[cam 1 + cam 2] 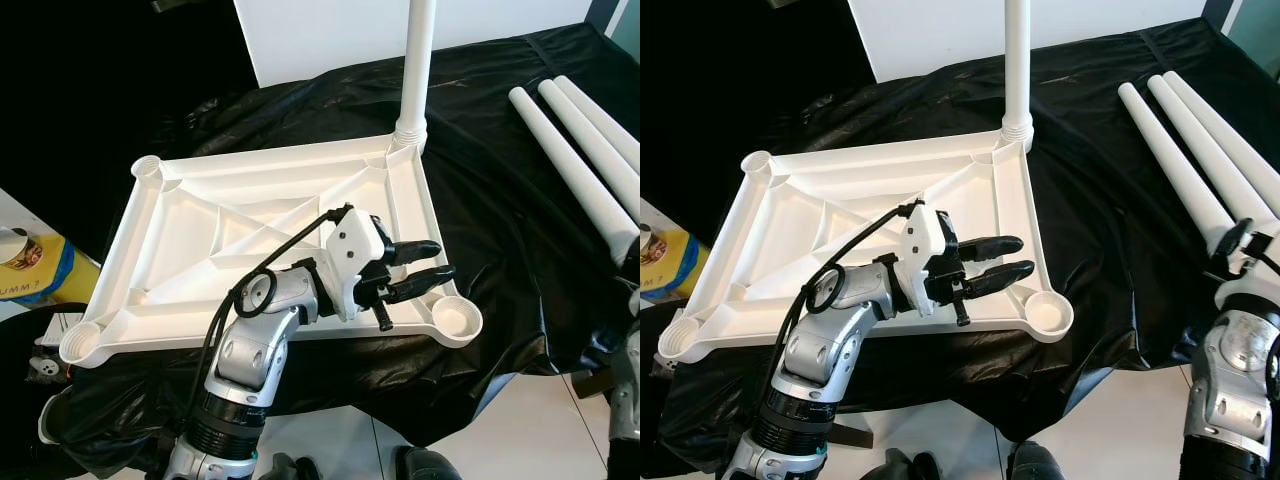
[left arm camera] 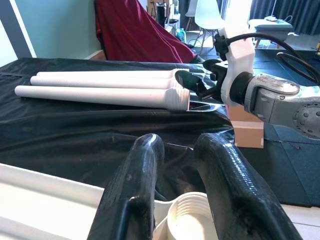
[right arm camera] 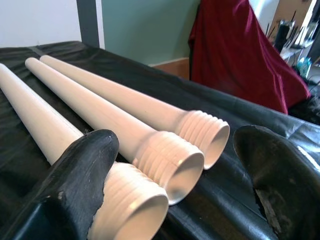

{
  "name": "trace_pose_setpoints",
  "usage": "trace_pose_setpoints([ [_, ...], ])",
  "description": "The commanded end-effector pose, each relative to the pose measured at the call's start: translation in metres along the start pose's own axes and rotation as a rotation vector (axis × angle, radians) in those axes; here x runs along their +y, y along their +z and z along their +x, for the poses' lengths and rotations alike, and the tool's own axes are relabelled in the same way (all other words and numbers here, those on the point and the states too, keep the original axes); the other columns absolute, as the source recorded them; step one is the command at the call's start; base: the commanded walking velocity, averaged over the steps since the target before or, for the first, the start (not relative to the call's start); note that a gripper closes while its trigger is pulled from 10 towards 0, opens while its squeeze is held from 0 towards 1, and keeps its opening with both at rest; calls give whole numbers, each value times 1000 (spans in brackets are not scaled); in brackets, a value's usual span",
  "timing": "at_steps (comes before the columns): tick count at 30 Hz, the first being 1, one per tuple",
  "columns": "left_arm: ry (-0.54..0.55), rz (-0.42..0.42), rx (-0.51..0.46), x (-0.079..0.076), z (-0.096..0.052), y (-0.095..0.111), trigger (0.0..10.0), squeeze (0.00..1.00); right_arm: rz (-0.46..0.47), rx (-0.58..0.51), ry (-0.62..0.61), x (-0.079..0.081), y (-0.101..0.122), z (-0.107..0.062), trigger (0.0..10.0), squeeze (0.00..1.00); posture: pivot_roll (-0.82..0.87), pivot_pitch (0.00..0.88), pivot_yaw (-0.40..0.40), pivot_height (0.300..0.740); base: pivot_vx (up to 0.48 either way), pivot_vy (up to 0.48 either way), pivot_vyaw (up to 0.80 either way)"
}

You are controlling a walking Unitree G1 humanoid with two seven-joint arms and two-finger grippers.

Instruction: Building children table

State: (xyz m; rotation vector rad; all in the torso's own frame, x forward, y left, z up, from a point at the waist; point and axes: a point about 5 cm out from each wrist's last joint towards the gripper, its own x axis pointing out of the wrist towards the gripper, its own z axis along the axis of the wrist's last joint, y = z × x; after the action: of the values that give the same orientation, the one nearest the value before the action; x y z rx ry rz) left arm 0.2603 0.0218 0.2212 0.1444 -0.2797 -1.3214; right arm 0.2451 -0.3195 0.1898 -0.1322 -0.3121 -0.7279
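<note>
The white table top [image 1: 270, 160] lies upside down on a black cloth. One white leg [image 1: 418, 60] stands upright, screwed into its far right corner. Three loose white legs [image 1: 1200, 150] lie side by side on the cloth to the right. My left gripper [image 1: 442, 260] hovers open over the top's near right part, nothing between its fingers, pointing level above and past the empty corner socket [image 1: 461, 320]. In the left wrist view that socket [image 2: 187, 215] sits low between the two fingers [image 2: 135, 190]. My right gripper [image 1: 1245, 240] is open at the threaded ends of the loose legs [image 3: 165, 160], held above them without touching.
A white board [image 1: 330, 30] leans behind the cloth. A yellow and blue packet [image 1: 40, 275] lies at the left. The black cloth [image 1: 500, 210] hangs over the front edge above a pale tiled floor [image 1: 500, 440]. A red drape [image 2: 135, 30] hangs beyond the work area.
</note>
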Motion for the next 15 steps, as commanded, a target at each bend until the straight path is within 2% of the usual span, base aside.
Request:
trace_pose_setpoints([
  [1, 180, -20, 11, 7, -4, -3, 10000, 0, 4, 59, 18, -2, -9, -1, 10000, 0, -203, 177, 128, 740, 0, 0, 0],
  [8, 177, -29, 16, 6, -5, -3, 10000, 0, -3, 150, 163, 4, -17, 5, 10000, 0, -196, 182, 135, 740, 0, 0, 0],
  [15, 176, -35, 21, 5, -5, -2, 10000, 0, -19, 185, 262, 7, -21, 7, 10000, 0, -194, 185, 140, 740, 0, 0, 0],
])
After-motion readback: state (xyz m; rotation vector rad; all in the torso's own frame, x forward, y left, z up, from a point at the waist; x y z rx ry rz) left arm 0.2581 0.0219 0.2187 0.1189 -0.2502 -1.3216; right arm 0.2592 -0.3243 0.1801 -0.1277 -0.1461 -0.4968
